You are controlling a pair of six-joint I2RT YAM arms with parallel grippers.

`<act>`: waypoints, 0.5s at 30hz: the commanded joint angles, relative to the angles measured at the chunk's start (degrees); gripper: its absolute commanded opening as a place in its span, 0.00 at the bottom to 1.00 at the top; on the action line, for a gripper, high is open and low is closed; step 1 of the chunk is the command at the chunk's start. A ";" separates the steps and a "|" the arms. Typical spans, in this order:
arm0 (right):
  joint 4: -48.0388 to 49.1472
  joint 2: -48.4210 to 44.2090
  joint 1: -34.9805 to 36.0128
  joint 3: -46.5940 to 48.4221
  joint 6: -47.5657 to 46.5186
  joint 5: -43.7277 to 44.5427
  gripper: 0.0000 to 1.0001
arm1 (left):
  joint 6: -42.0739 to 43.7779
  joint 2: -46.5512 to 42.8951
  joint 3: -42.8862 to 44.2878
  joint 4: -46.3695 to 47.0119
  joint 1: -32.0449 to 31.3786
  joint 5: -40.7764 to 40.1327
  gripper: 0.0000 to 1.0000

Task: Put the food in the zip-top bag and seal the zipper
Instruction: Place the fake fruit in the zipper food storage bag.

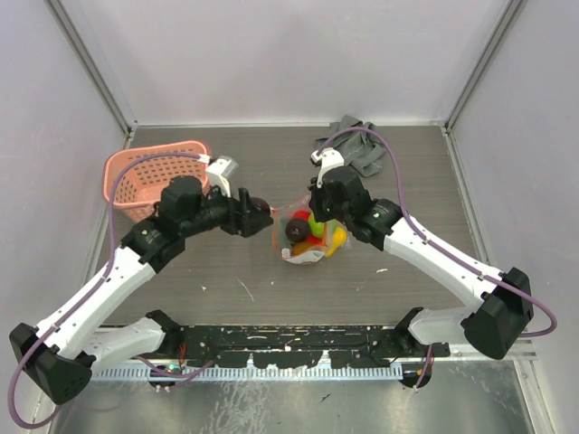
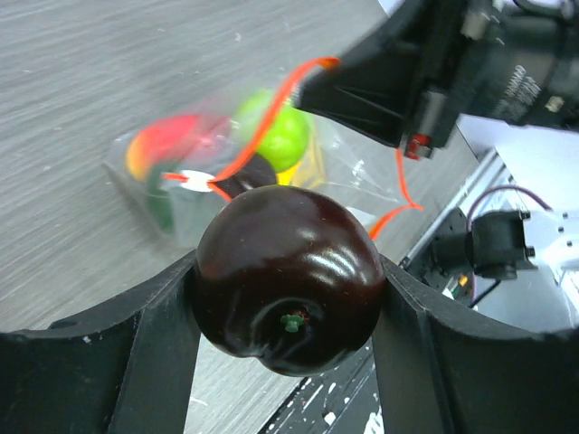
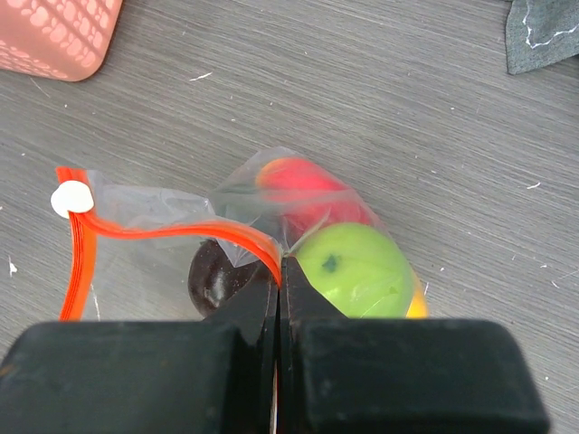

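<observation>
My left gripper (image 1: 256, 213) is shut on a dark purple-brown fruit (image 2: 288, 276), held above the table just left of the zip-top bag (image 1: 306, 242). My right gripper (image 3: 280, 276) is shut on the bag's red-orange zipper (image 3: 163, 231) and lifts the mouth edge. The white slider tab (image 3: 72, 199) sits at the strip's left end. Inside the bag lie a green fruit (image 3: 357, 267), a red one (image 3: 298, 181), an orange-yellow one (image 3: 416, 303) and another dark one (image 3: 213, 276). In the left wrist view the bag (image 2: 181, 172) lies beyond the held fruit.
A pink perforated basket (image 1: 149, 176) stands at the back left, its corner in the right wrist view (image 3: 54, 36). A grey cloth (image 1: 357, 145) lies at the back right. The two arms are close together over the table's middle.
</observation>
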 commanded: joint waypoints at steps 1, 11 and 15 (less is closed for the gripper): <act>1.92 -0.61 0.40 2.84 1.68 -0.05 0.03 | 0.63 0.04 -0.51 10.53 -7.33 -5.75 0.52; 1.73 -2.38 0.83 1.69 3.02 -0.77 0.03 | 3.23 6.32 -2.46 21.26 -19.00 -16.82 0.53; 2.24 -3.27 0.99 0.51 3.37 -0.60 0.03 | 3.61 9.36 -2.45 24.07 -20.82 -20.23 0.53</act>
